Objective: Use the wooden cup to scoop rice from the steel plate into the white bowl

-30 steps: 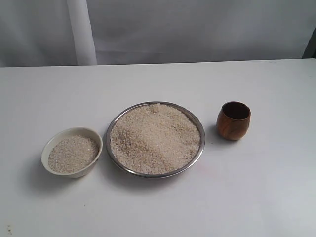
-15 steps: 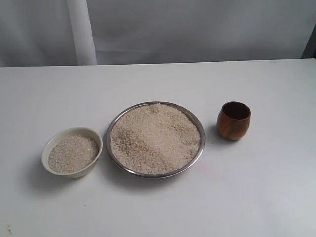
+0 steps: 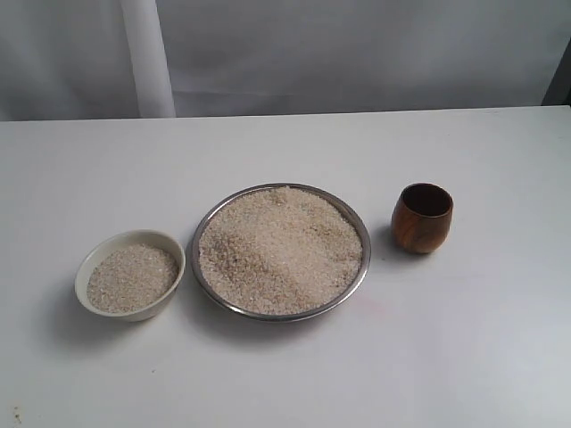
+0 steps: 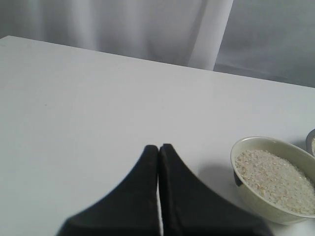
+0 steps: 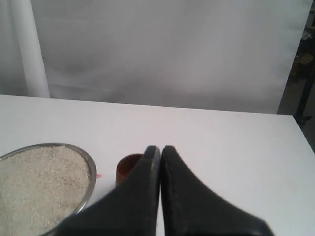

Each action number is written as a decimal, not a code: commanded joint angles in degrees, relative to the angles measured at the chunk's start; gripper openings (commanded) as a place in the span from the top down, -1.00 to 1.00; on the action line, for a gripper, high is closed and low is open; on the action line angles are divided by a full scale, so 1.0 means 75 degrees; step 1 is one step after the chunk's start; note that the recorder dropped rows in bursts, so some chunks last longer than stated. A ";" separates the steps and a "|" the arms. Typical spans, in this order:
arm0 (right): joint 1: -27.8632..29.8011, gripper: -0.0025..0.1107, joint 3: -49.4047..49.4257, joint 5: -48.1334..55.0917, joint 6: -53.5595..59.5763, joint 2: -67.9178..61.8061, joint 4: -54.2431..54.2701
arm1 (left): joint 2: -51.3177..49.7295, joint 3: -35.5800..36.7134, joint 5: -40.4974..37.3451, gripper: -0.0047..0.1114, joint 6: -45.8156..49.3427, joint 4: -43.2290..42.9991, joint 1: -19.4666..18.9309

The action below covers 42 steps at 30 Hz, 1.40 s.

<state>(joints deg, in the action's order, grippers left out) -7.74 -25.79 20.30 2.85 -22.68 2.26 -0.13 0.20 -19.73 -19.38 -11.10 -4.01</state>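
The steel plate [image 3: 361, 234] sits mid-table, heaped with rice [image 3: 281, 248]. To its left stands the white bowl [image 3: 89, 267], partly filled with rice [image 3: 132, 277]. The wooden cup [image 3: 421, 218] stands upright and empty to the plate's right. Neither gripper appears in the exterior view. In the left wrist view my left gripper [image 4: 158, 146] is shut and empty, above bare table beside the white bowl [image 4: 246, 147]. In the right wrist view my right gripper [image 5: 160, 147] is shut and empty; the wooden cup [image 5: 127, 167] shows partly behind one finger, next to the steel plate [image 5: 90, 167].
A white table [image 3: 464, 357] carries everything. A pale curtain [image 3: 357, 53] hangs behind its far edge, with a white post [image 3: 147, 58] at the back left. A small pink mark [image 5: 98, 175] lies on the table between plate and cup.
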 commanded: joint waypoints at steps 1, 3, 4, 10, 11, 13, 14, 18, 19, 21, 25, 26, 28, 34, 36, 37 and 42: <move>0.0042 0.96 -0.1459 -0.0022 -0.0036 -0.2001 0.0038 | 0.0017 -0.0027 0.0053 0.92 -0.0009 -0.0021 0.0000; 0.0042 0.96 -0.1726 -0.0106 -0.0036 -0.2722 0.0038 | 0.0017 -0.0027 0.0053 0.92 -0.0009 -0.0021 0.0000; 0.0042 0.96 -0.1726 -0.0301 -0.0036 -0.3098 0.0038 | 0.0017 -0.0027 0.0053 0.92 -0.0009 -0.0021 0.0000; 0.0042 0.96 -0.1019 -0.3085 -0.0036 -0.4385 -0.0249 | 0.0017 -0.0027 0.0053 0.92 -0.0009 -0.0021 0.0000; 0.0042 0.96 -0.0838 -0.3374 -0.0036 -0.4550 -0.0249 | 0.0017 -0.0027 0.0053 0.92 -0.0009 -0.0021 0.0000; 0.0042 0.96 -0.0250 -0.4573 -0.0036 -0.4929 -0.0249 | 0.0017 -0.0027 0.0053 0.92 -0.0009 -0.0021 0.0000; 0.0042 0.96 0.0140 -0.5414 -0.0110 -0.5154 -0.0302 | 0.0017 -0.0027 0.0053 0.92 -0.0009 -0.0021 0.0000; 0.0042 0.96 0.1056 -0.7333 -0.0860 -0.5836 -0.1227 | 0.0017 -0.0027 0.0053 0.92 -0.0009 -0.0021 0.0000; 0.0042 0.96 0.1204 -0.7622 -0.1024 -0.6047 -0.1605 | 0.0017 -0.0027 0.0053 0.92 -0.0009 -0.0021 0.0000; 0.0042 0.96 0.1352 -0.7928 -0.1193 -0.6489 -0.2223 | 0.0017 -0.0027 0.0053 0.92 -0.0009 -0.0021 0.0000; 0.0042 0.96 0.1531 -0.8557 -0.1265 -0.7292 -0.2651 | 0.0017 -0.0027 0.0053 0.92 -0.0009 -0.0021 0.0000; 0.0042 0.96 0.1601 -0.8819 -0.1265 -0.7438 -0.2651 | 0.0017 -0.0027 0.0053 0.92 -0.0009 -0.0021 0.0000; 0.0042 0.96 0.1824 -0.9549 -0.1265 -0.7773 -0.2651 | 0.0017 -0.0027 0.0053 0.92 -0.0009 -0.0021 0.0000; 0.0042 0.96 0.2218 -1.0501 -0.1136 -0.8710 -0.2651 | 0.0017 -0.0027 0.0053 0.92 -0.0009 -0.0021 0.0000; 0.0042 0.96 0.2218 -1.0869 -0.1122 -0.9136 -0.2667 | 0.0017 -0.0027 0.0053 0.92 -0.0009 -0.0021 0.0000; 0.0042 0.96 0.2218 -1.1127 -0.1122 -0.9322 -0.2667 | 0.0017 -0.0027 0.0053 0.92 -0.0009 -0.0021 0.0000; 0.0042 0.96 0.2218 -1.1900 -0.1036 -1.0441 -0.2620 | 0.0017 -0.0027 0.0053 0.92 -0.0009 -0.0021 0.0000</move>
<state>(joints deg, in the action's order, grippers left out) -7.74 -9.42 -66.18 -6.06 -97.35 -17.22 -0.13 0.20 -19.73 -19.38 -11.10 -4.01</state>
